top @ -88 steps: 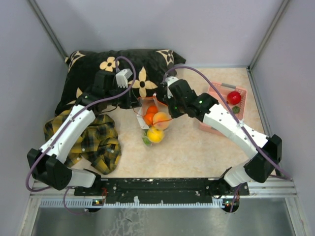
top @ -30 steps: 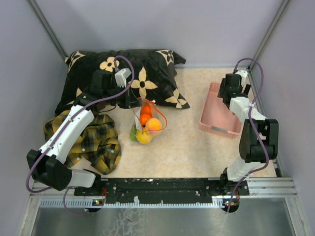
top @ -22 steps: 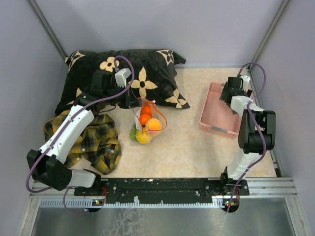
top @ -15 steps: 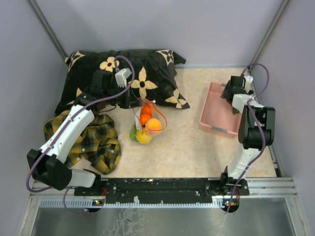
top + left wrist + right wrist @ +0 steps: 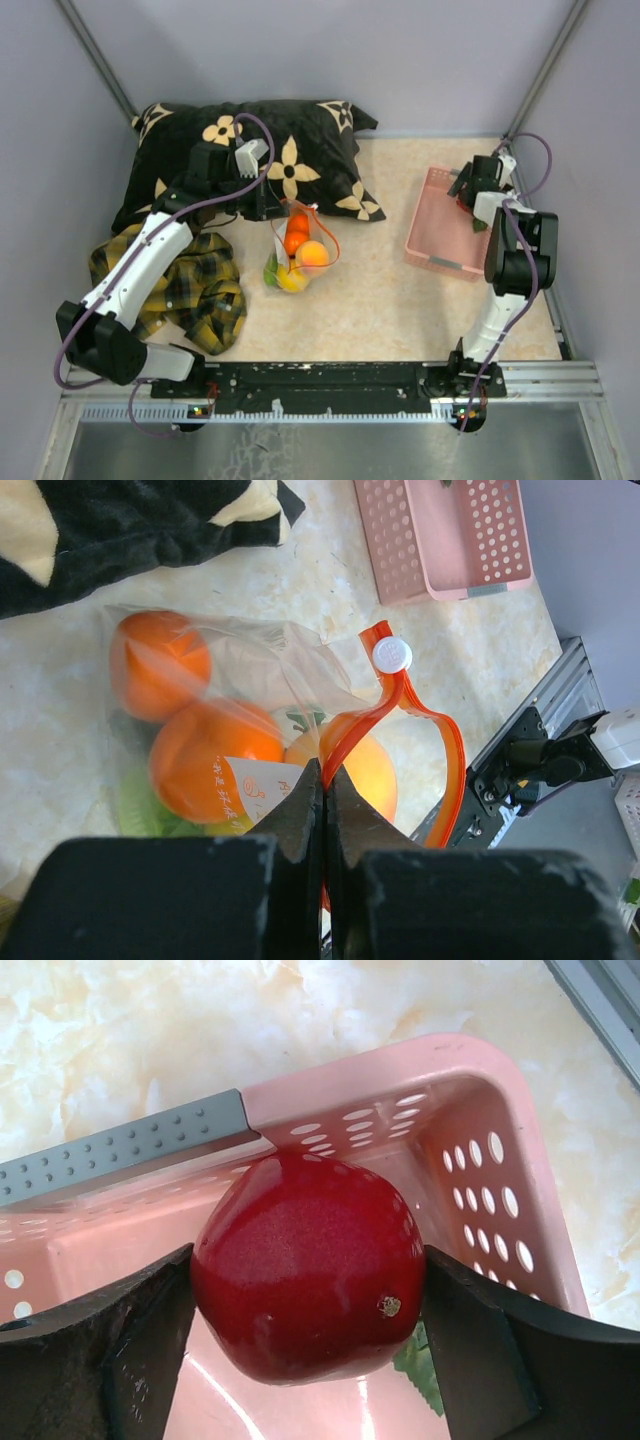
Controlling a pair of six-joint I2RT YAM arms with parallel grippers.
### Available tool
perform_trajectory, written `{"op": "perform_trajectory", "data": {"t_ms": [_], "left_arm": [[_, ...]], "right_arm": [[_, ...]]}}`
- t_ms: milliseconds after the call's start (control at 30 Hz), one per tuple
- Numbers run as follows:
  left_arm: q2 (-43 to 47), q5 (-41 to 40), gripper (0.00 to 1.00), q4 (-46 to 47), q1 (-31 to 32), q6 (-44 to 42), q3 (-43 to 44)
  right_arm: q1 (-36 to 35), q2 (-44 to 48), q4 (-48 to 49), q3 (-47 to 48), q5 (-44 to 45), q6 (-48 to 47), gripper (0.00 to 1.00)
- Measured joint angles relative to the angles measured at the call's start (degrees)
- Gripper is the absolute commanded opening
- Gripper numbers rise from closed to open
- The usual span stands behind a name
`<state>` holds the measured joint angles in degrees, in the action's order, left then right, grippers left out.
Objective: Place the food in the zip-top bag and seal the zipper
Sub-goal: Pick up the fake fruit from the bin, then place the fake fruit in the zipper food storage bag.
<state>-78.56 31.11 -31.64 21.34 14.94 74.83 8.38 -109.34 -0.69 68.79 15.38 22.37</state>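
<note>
The clear zip-top bag (image 5: 296, 248) lies mid-table with two oranges (image 5: 160, 662) (image 5: 212, 762), a yellow-orange fruit (image 5: 368, 778) and a green piece (image 5: 135, 805) inside. Its red-orange zipper (image 5: 405, 695) curls open in a loop. My left gripper (image 5: 322, 772) is shut on the zipper strip at the bag's mouth (image 5: 272, 208). The red apple (image 5: 305, 1265) sits in the far end of the pink basket (image 5: 350, 1090). My right gripper (image 5: 308, 1270) stands wide around the apple, both fingers against its sides. In the top view that gripper (image 5: 478, 190) hides the apple.
A black flowered pillow (image 5: 250, 150) lies at the back left, behind the bag. A yellow-black plaid cloth (image 5: 195, 290) is bunched under the left arm. The pink basket (image 5: 440, 238) stands by the right wall, a green leaf (image 5: 415, 1360) on its floor.
My right arm left the bag, swung to the pink basket and settled over the apple. The fruits in the bag shifted slightly. The left gripper kept its hold.
</note>
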Motion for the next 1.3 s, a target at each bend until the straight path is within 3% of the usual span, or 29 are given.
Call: {"op": "perform_trajectory", "data": {"t_ms": [333, 600, 867, 1300], "left_arm": [[-0.09, 0.04, 0.00, 0.17, -0.02, 0.02, 0.00], [-0.09, 0.04, 0.00, 0.20, -0.02, 0.02, 0.00], [-0.09, 0.07, 0.00, 0.22, -0.02, 0.02, 0.00], [-0.09, 0.46, 0.00, 0.35, -0.02, 0.04, -0.15]], "right_arm": [[0.04, 0.35, 1.90, -0.92, -2.95, -2.32, 0.65], [0.04, 7.43, 1.20, -7.06, -5.90, -4.85, 0.60], [-1.31, 20.24, -1.22, -12.52, -10.03, -6.45, 0.60], [-12.98, 42.36, -7.87, -15.50, -16.02, -9.22, 0.58]]}}
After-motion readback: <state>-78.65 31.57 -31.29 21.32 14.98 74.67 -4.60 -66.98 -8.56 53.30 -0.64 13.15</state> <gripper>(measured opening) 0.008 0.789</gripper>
